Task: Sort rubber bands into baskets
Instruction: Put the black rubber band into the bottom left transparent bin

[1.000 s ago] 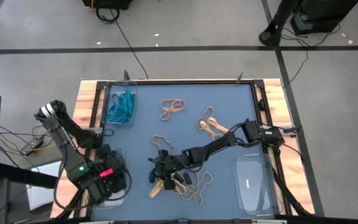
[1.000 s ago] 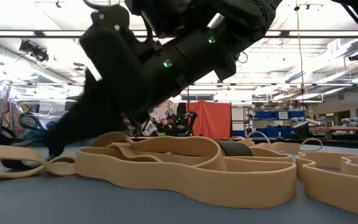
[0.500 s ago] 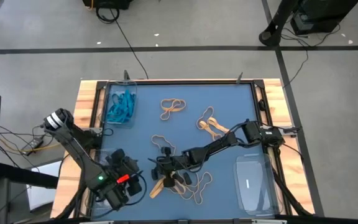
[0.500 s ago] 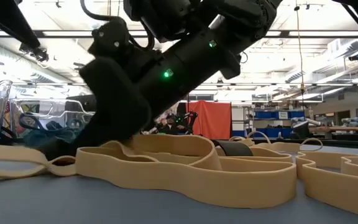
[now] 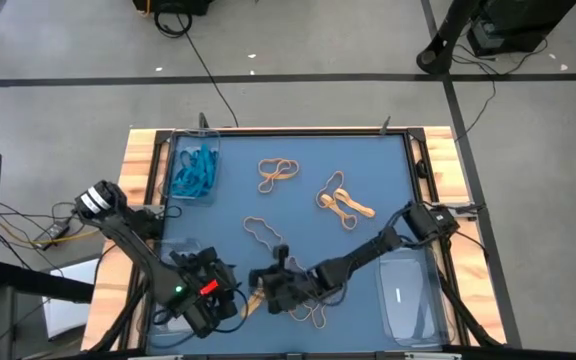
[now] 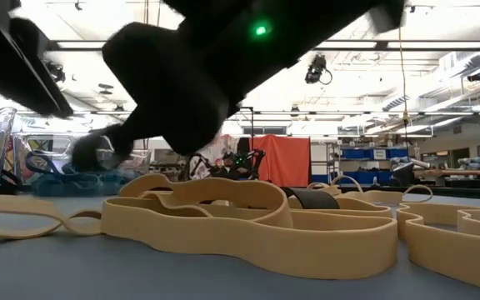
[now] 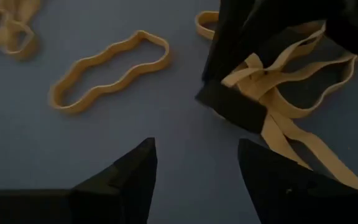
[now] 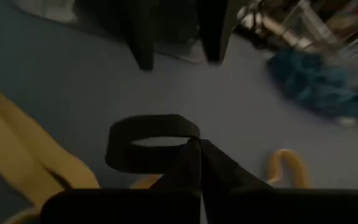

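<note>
A grey concrete floor [image 5: 298, 60] crossed by dark tape lines surrounds the table [image 5: 298, 150] (blue mat, wooden edges). Beyond it, long ceiling lights [image 6: 440, 62] shine over an orange-red curtain [image 6: 286, 160] and blue shelf bins [image 6: 365, 153].

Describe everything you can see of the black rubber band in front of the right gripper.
The black rubber band is a wide, flat, matte loop that looks like rubber. It hangs above the blue table, in a flattened oval. The right gripper is shut, and its fingertips meet at one end of the loop, apparently pinching it. Tan rubber bands lie below it. In the high view it cannot be made out, since the gripper covers that spot near the front edge.
</note>
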